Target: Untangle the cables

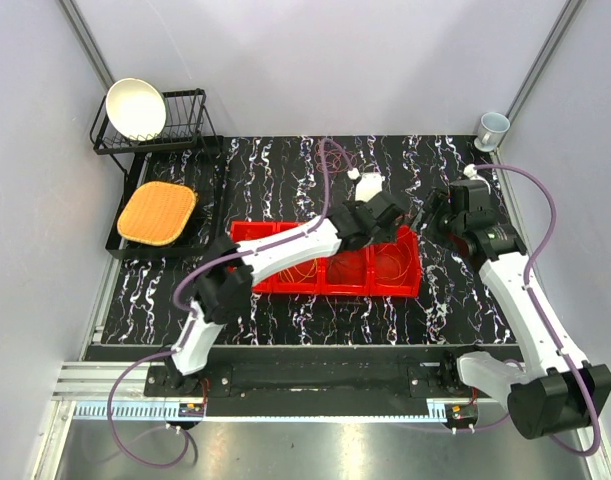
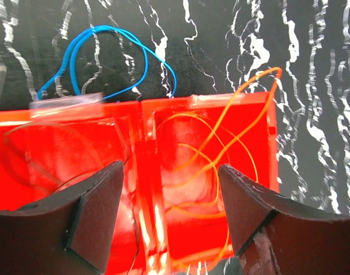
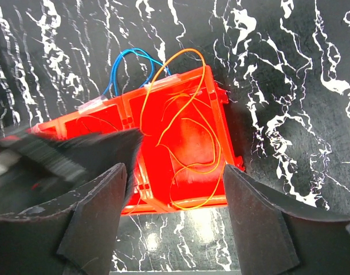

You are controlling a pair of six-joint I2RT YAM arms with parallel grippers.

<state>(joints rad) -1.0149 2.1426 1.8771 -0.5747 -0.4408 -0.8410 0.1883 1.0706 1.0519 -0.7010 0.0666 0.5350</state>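
top view, risk: left end effector and right end effector crowd the same end of the red tray; if both reach in, they could clash
top view, cables: orange cable lies in the tray's right compartment, just beside the left end effector
left wrist, risk: orange loop hangs over the far rim; a snag could drag it onto the blue cable
left wrist, state: left end effector released, empty; orange cable just ahead, blue cable on the surface behind the tray
right wrist, risk: left arm blurs across the view, hiding the middle compartment
right wrist, state: right end effector released, empty; orange cable ahead between its fingers
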